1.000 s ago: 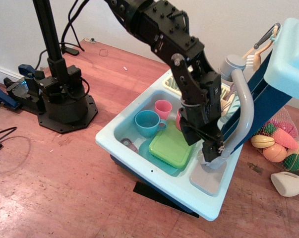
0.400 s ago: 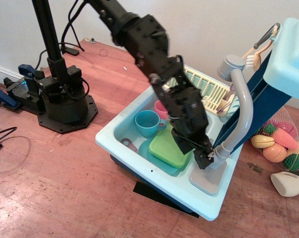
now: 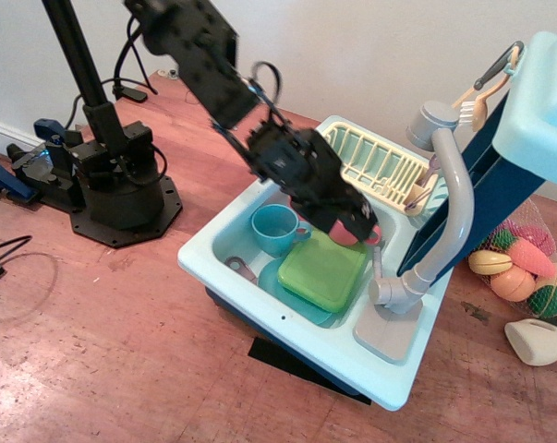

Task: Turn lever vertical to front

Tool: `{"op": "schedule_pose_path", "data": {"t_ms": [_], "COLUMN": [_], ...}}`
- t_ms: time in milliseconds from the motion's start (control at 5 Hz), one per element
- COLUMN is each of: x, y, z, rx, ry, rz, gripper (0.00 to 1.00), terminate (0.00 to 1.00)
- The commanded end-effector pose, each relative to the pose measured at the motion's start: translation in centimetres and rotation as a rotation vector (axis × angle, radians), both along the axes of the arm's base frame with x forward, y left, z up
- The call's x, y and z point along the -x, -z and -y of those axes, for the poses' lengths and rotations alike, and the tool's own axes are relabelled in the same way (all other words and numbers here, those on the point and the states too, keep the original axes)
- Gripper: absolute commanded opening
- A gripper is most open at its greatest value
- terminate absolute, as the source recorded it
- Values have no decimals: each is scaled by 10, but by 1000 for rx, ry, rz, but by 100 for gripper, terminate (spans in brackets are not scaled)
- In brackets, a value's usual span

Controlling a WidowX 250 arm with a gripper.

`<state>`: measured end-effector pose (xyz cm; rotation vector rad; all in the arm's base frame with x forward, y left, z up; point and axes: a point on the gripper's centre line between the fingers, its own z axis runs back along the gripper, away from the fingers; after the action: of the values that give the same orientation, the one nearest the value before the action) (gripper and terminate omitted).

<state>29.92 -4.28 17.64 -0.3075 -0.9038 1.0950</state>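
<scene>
The lever is a thin light-grey stick rising from the faucet's round grey base hub at the sink's right front corner; it points up and slightly away from the camera. My black gripper hangs over the sink basin, above the pink cup, up and to the left of the lever and clear of it. Motion blur hides whether its fingers are open. The tall curved faucet spout stands to the right of the lever.
The light-blue toy sink holds a teal cup and a green plate. A cream dish rack sits behind. A net of toy fruit and a white bottle lie to the right. A black arm base stands at left.
My gripper has pulled back from the faucet base, moving up and left over the basin. The lever is now uncovered and stands up from the hub.
</scene>
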Motion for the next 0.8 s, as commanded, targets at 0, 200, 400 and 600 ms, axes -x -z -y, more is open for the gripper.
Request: {"op": "schedule_pose_path", "data": {"t_ms": [0, 200, 400, 600], "x": [1, -20, -20, -20], "y": [-29, -30, -30, -30], "z": [3, 10, 10, 10], "rx": [36, 40, 40, 40], "ry": [-96, 2, 2, 2], "rz": [-25, -135, -135, -135], "gripper": [100, 100, 100, 100], "terminate": [0, 0, 0, 0]}}
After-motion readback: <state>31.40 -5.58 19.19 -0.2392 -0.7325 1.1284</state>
